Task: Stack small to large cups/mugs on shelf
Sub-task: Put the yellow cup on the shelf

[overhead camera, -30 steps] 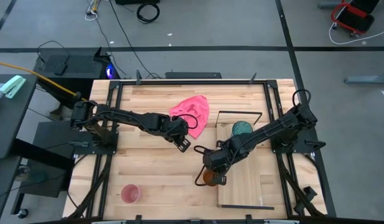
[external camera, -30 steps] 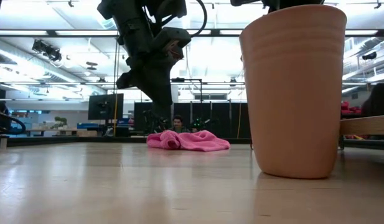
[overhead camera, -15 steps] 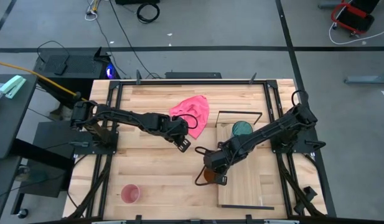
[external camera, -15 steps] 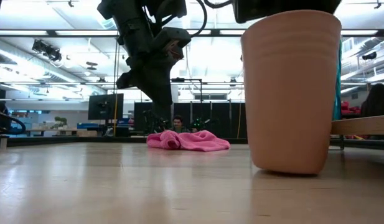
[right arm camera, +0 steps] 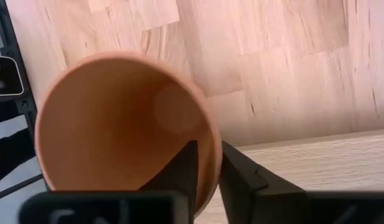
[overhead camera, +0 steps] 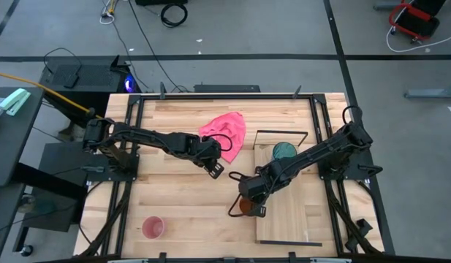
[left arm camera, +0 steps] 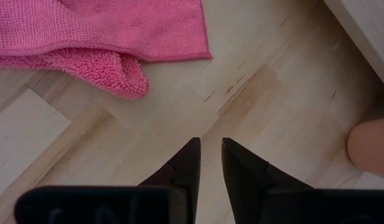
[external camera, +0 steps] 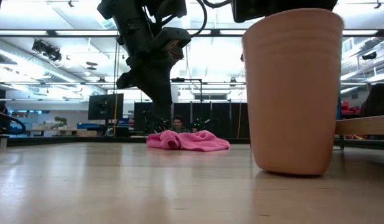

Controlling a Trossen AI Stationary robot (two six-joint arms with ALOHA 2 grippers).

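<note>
1. Pink small cup stands alone near the front edge of the bench, on the left side, well apart from both arms.
2. Orange-brown cup stands upright on the bench, just beside the left edge of the shelf. The right claw is over it and is closing on its rim: one finger is inside the cup, the other is outside.
3. The left claw hangs above the middle of the bench, near the pink cloth. Its fingers are almost pressed together, with only a thin gap, and they hold nothing.
4. Teal tumbler stands on the far end of the shelf, inside the black wire frame.
</note>
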